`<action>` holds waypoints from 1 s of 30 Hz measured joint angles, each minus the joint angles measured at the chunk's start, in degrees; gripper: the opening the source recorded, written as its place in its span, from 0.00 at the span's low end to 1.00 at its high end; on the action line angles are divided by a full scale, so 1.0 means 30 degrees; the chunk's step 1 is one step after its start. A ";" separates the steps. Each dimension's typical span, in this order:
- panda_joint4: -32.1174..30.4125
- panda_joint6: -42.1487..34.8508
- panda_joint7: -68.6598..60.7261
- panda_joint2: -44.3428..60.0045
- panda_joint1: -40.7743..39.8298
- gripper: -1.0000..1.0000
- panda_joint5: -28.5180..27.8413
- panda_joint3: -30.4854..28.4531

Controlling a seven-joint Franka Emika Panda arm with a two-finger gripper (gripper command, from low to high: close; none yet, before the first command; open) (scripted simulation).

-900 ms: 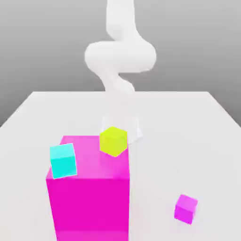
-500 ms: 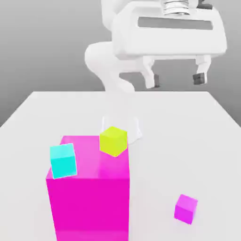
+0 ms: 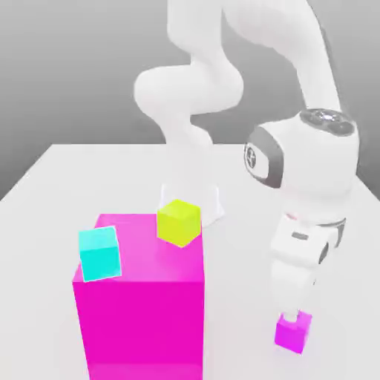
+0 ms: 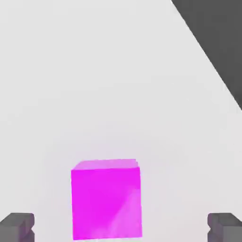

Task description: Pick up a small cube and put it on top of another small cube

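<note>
At the exterior view's lower right, the small plain magenta-purple cube point(image 3: 293, 333) rests on the white surface point(image 3: 349, 245) directly beneath the white arm's gripper point(image 4: 121, 227), whose dark fingers point(image 4: 17, 226) stand wide apart, flanking it without touching.

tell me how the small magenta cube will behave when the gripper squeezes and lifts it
The small magenta cube looks rigid with flat faces, so it probably won't roll. Its smooth sides may slip if gripped off-center between the open fingers.
</note>
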 joint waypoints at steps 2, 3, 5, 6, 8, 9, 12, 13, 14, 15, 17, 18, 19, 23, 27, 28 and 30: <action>0.0247 0.1086 0.0077 0.1387 0.0126 0.50 -0.0151 -0.0139; 0.0369 0.1601 0.0105 0.2031 0.0183 0.00 -0.0191 -0.0204; 0.0369 0.1598 0.0108 0.2031 0.0183 0.00 -0.0193 -0.0203; 0.0369 0.1591 0.0115 0.2031 0.0181 0.00 -0.0200 -0.0202; 0.0370 0.1573 0.0130 0.2030 0.0176 0.00 -0.0215 -0.0199; 0.0430 0.1833 0.0135 0.2353 0.0180 0.00 -0.0234 -0.0207; 0.0193 0.0882 0.0082 0.1163 0.0100 0.00 -0.0177 -0.0105; 0.0068 0.0378 0.0023 0.0533 0.0065 0.00 -0.0099 -0.0053; -0.0066 -0.0146 -0.0031 -0.0128 0.0021 0.00 -0.0015 0.0009; -0.0194 -0.0685 -0.0119 -0.0793 -0.0029 0.00 0.0089 0.0086; 0.0286 -0.1675 -0.0816 -0.1403 -0.0169 0.00 0.0243 0.0272; 0.0643 -0.2394 -0.0910 -0.1799 -0.0446 0.00 0.0329 0.0133; 0.1026 -0.3174 -0.0955 -0.2222 -0.0736 0.00 0.0430 -0.0113; 0.2628 -0.6454 -0.0656 -0.3973 -0.2562 0.00 0.0513 -0.1356; 0.4247 -0.9767 -0.0026 -0.5722 -0.3249 0.00 0.0239 -0.2483; 0.4595 -1.0502 0.0142 -0.6127 -0.3754 0.00 0.0139 -0.2950; 0.5449 -1.2232 0.0550 -0.7015 -0.5211 0.00 -0.0109 -0.3671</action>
